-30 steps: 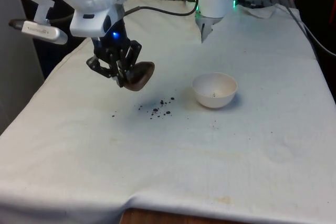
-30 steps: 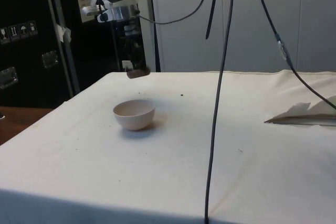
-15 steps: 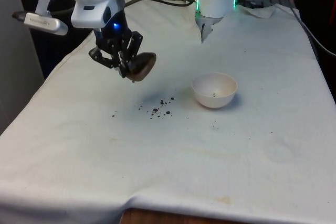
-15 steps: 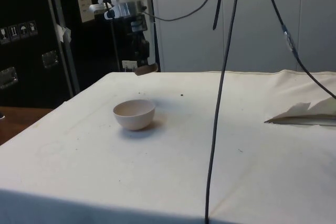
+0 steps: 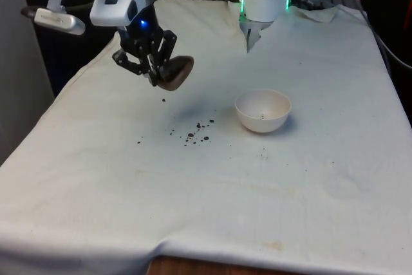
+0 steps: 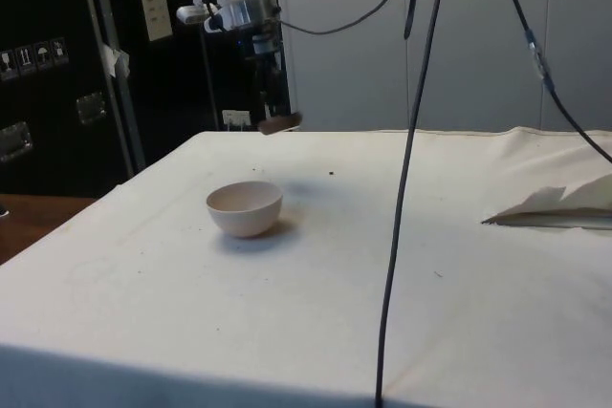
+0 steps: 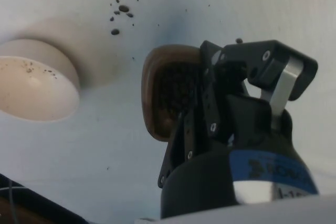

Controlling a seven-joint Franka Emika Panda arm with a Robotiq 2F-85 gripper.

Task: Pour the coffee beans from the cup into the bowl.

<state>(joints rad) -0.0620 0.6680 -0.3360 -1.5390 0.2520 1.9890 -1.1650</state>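
Observation:
A small brown cup (image 5: 174,73) hangs tilted on its side above the table, with my gripper (image 5: 154,67) shut on its rim. The wrist view looks into the cup (image 7: 167,92), where dark coffee beans still sit inside. The side view places the cup (image 6: 278,123) high above the cloth, beyond the bowl. The white bowl (image 5: 262,110) stands on the cloth to the front view's right of the cup, apart from it, with only a few specks inside (image 7: 31,87). Spilled coffee beans (image 5: 196,131) lie scattered on the cloth between cup and bowl, and one bean (image 5: 163,100) lies apart.
The white cloth covers the table (image 5: 212,198). A black cable (image 6: 402,198) hangs down in front of the side view. A crumpled fold of cloth (image 6: 555,205) lies at the side view's right.
My gripper has risen with the cup and drifted slightly to the front view's right, away from the camera. A bean on the cloth has come into view below the cup.

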